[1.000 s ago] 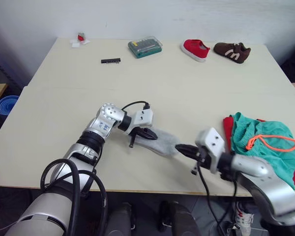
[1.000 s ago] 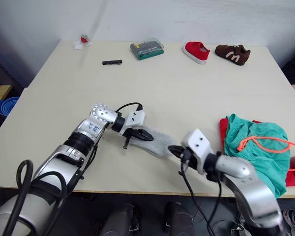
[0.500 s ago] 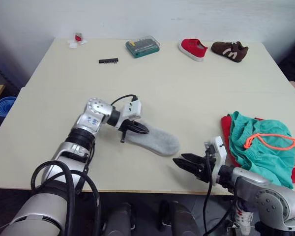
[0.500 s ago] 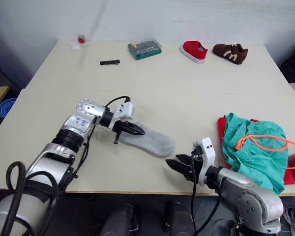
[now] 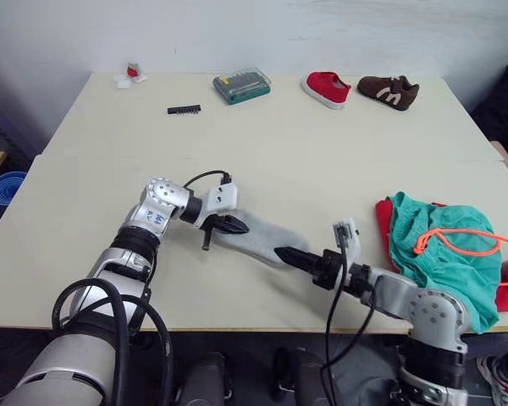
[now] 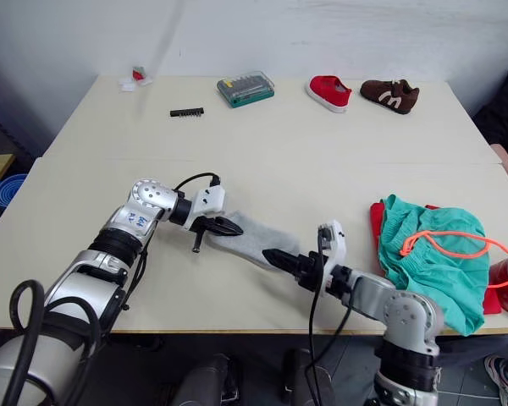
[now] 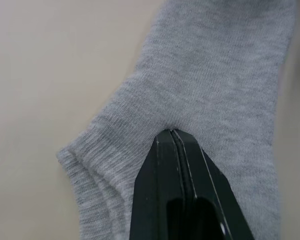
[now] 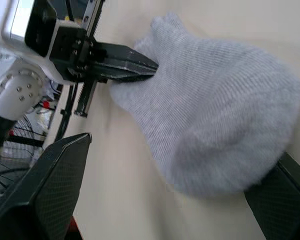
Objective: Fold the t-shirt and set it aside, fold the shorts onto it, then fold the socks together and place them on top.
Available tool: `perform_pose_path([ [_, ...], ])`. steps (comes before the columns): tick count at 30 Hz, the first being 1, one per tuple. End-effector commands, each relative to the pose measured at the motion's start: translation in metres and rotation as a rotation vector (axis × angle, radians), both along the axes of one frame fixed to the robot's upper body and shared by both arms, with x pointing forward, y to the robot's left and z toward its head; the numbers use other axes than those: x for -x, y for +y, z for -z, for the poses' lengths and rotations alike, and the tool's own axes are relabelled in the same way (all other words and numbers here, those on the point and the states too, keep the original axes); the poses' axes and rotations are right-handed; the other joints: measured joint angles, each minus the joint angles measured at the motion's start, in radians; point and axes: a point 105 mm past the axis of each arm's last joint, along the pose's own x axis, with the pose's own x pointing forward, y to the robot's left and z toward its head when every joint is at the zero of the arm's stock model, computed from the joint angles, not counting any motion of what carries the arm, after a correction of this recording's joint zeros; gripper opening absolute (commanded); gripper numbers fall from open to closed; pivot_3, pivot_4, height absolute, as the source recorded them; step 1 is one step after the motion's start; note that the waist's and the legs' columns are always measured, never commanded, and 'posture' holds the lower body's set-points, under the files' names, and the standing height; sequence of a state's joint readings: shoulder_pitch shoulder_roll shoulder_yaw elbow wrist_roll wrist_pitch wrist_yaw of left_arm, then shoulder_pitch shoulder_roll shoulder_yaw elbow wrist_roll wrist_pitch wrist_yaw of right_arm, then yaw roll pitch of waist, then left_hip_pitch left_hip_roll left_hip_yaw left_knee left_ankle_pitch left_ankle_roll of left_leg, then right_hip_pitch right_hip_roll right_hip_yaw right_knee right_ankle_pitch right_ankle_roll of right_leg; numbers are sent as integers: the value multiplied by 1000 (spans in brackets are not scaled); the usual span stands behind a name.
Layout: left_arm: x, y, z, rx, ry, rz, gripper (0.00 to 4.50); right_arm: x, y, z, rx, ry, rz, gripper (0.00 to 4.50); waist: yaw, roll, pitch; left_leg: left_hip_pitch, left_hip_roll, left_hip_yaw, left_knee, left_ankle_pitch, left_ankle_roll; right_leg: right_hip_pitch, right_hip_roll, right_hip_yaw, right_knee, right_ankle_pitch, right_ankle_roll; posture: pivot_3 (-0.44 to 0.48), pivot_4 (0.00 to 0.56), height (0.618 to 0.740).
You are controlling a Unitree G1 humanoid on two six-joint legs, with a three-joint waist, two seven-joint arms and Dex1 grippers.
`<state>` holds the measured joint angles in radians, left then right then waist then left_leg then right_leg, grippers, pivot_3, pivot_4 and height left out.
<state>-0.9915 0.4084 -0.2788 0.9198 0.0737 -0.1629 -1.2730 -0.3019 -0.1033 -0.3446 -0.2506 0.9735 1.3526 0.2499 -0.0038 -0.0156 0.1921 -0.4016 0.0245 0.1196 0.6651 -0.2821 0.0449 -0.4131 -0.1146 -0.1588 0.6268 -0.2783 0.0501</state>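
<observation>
socks [image 5: 262, 239]: flat on the table [image 5: 322, 152], mid-front, stacked as a pair.
left gripper [image 5: 241, 226]: fingers pressed together on the cuff end, same spot as before.
right gripper [image 5: 289, 254]: was back off the sock with fingers spread; now at the toe end, fingers apart around it, contact unclear.
shorts [image 5: 444, 249]: bunched on the t-shirt [image 5: 388, 227], right edge, unchanged.
</observation>
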Motion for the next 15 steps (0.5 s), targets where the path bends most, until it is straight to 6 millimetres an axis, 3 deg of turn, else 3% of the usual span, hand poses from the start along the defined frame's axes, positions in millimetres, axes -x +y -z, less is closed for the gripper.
perform_pose_path([
  [1, 3, 3, 12, -22, 29, -11, 0, -6, -4, 12, -2, 67, 54, 4049, 0, 0, 0, 0, 0, 0, 0, 0, 0, 0, 0, 0, 0, 0, 0, 0, 150, 740],
  [12, 0, 8, 12, -16, 17, -40, 0, -4, 3, -26, -45, -61, -27, 242, -1, 0, 0, -1, 0, 0, -1, 0, 0, -1, 0, 0, 0, 0, 0, 0, 150, 740],
  [13, 0, 8, 12, -15, 15, -42, 0, -4, 5, -28, -43, -71, -39, 15, -1, 0, 0, -1, 0, 0, -1, 0, 0, -1, 0, 0, 0, 0, 0, 0, 150, 740],
  [15, 0, 8, 12, -10, 13, -46, 0, -5, 8, -34, -47, -84, -59, 15, -1, 0, 0, -1, 0, 0, -1, 0, 0, -1, 0, 0, 0, 0, 0, 0, 150, 740],
])
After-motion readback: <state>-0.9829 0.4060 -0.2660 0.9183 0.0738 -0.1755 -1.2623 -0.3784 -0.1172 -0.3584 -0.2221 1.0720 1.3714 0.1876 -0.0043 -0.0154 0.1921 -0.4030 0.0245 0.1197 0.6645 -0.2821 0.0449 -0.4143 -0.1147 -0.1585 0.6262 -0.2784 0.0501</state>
